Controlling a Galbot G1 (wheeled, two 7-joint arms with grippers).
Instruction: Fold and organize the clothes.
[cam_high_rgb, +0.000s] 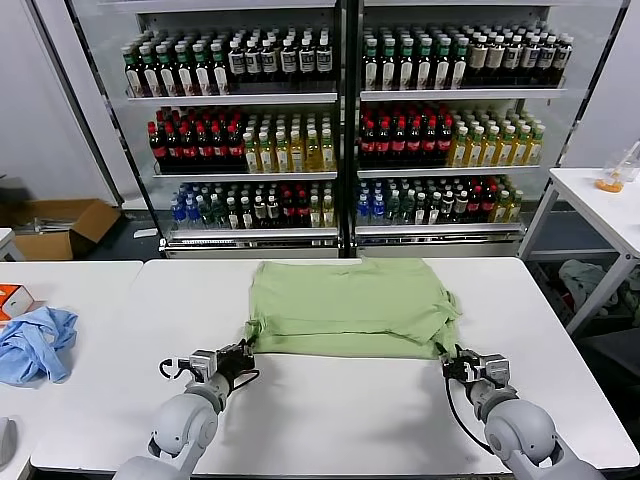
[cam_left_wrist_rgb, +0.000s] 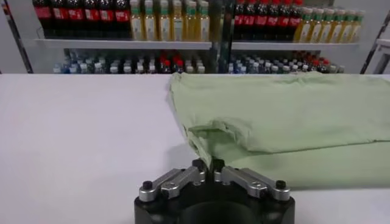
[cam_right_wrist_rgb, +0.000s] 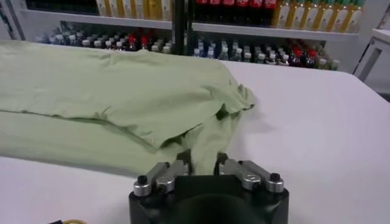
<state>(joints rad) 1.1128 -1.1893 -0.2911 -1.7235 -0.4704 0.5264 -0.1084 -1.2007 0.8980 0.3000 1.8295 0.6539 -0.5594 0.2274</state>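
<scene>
The light green shirt (cam_high_rgb: 350, 305) lies flat on the white table (cam_high_rgb: 340, 420), folded over itself, with its near edge toward me. No collar, buttons or print show. My left gripper (cam_high_rgb: 243, 352) is at the shirt's near left corner and is shut on a pinch of its fabric (cam_left_wrist_rgb: 198, 143); the gripper also shows in the left wrist view (cam_left_wrist_rgb: 207, 165). My right gripper (cam_high_rgb: 452, 362) is at the near right corner. In the right wrist view the gripper (cam_right_wrist_rgb: 203, 161) has its fingers apart, with the bunched corner of the shirt (cam_right_wrist_rgb: 210, 137) between them.
A light blue cloth (cam_high_rgb: 35, 345) and an orange box (cam_high_rgb: 12, 298) lie on the neighbouring table at the left. Glass-door drink coolers (cam_high_rgb: 340, 130) stand behind the table. A second white table (cam_high_rgb: 600, 200) stands at the right. A cardboard box (cam_high_rgb: 60, 228) sits on the floor at the left.
</scene>
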